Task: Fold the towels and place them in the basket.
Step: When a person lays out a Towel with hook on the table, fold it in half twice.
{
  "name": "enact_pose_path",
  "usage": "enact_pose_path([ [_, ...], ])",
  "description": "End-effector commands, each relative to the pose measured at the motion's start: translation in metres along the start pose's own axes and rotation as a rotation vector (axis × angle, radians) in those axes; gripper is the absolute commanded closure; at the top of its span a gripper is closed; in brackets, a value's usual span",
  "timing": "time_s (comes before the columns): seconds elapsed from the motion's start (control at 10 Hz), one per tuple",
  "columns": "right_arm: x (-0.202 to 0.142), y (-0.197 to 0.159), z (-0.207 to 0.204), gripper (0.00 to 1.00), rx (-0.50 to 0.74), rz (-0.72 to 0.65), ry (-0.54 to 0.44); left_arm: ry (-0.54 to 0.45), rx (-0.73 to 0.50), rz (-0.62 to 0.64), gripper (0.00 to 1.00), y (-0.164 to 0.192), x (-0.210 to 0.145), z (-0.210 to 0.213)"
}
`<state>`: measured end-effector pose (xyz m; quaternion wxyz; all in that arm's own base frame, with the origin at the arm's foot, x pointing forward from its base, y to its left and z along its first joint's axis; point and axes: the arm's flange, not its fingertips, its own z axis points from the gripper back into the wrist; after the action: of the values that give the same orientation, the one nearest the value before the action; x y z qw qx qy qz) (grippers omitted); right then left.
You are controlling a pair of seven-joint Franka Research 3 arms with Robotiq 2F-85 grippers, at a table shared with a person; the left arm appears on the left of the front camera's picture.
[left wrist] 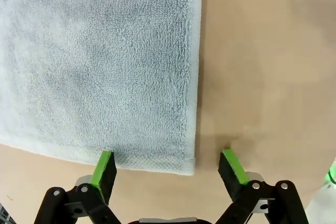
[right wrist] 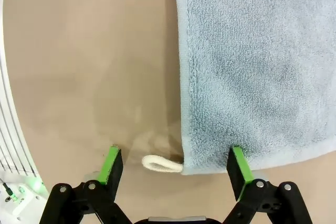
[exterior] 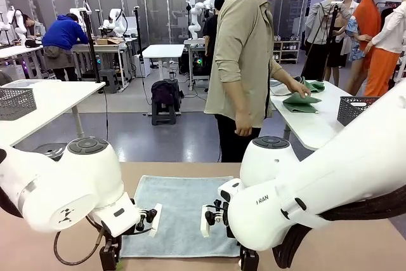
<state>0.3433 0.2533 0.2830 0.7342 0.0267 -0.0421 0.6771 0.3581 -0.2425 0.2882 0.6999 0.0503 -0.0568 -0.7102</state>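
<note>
towel (exterior: 181, 214) flat on worktop (left wrist: 262, 77) between my arms | left end effector (left wrist: 168, 167) wide open, empty, straddling a near corner | right end effector (right wrist: 175, 167) wide open, empty, over the loop (right wrist: 160, 164) corner | likely soft, limp, light: pinch hems at corners

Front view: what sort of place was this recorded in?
Probably an open-plan robotics lab or workshop: rows of white work tables, people working at them, and a bare grey floor.
</note>
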Motion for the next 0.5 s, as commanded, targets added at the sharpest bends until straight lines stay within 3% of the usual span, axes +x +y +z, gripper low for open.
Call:
enact_pose_path([
  [0.0,-0.019,0.023,-0.01,0.0,-0.028,-0.002,0.001,-0.003,-0.059,-0.01,0.0,-0.062,-0.049,0.0],
  [0.4,-0.017,0.023,-0.009,0.0,-0.034,0.008,0.0,0.005,-0.043,-0.024,0.0,-0.06,-0.045,0.011],
])
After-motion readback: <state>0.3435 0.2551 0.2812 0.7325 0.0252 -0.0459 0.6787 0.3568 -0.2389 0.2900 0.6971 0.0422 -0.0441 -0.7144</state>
